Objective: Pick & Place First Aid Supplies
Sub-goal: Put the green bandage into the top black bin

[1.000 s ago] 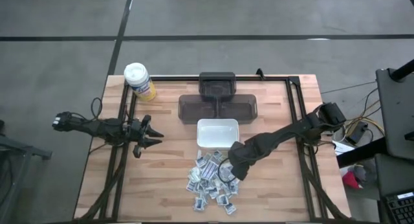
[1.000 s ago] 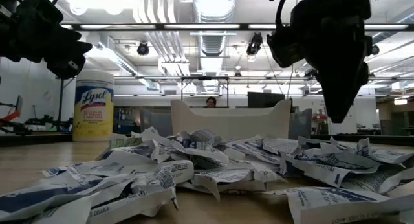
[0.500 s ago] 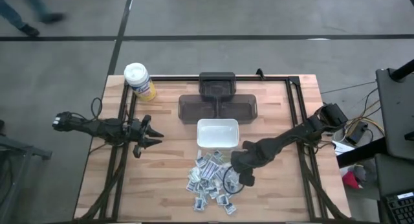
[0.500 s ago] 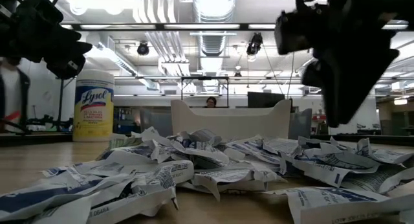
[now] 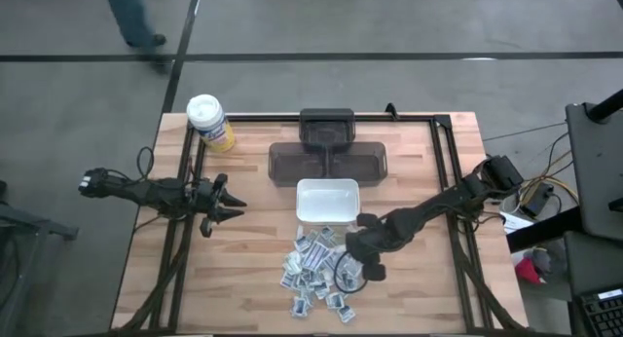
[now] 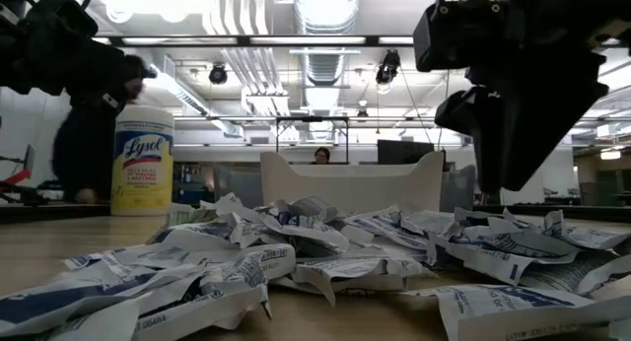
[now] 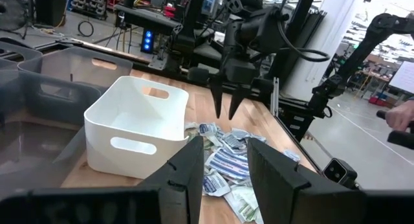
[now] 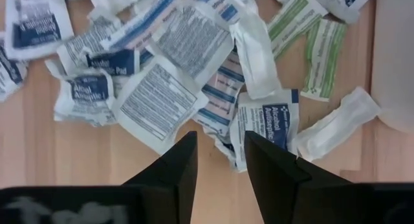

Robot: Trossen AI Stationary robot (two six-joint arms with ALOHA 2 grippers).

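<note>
The first aid packets [image 5: 316, 274] lie in a loose heap on the wooden table, on the near side of the white dish [image 5: 327, 201]. They are small and flat, white and grey with blue, red and green print [image 8: 194, 75]. My right gripper [image 5: 356, 266] hangs over the right part of the heap, fingers pointing down and open [image 7: 225, 111], tips just above the packets [image 7: 226, 156]. Its wrist view looks straight down on them between its fingers [image 8: 220, 162]. My left gripper [image 5: 231, 205] waits open at the table's left, clear of everything, pointing toward the dish [image 7: 136, 123].
Three dark bins [image 5: 328, 162] stand beyond the white dish. A yellow canister with a white lid [image 5: 209, 123] stands at the far left corner. Black frame rails [image 5: 448, 181] run along the table's sides. A person [image 6: 84, 154] walks past beyond the far edge.
My right gripper has shifted a little toward the table's right and near edges over the heap and has turned noticeably, staying open. The packets have not moved. A person has walked along the floor beyond the far edge.
</note>
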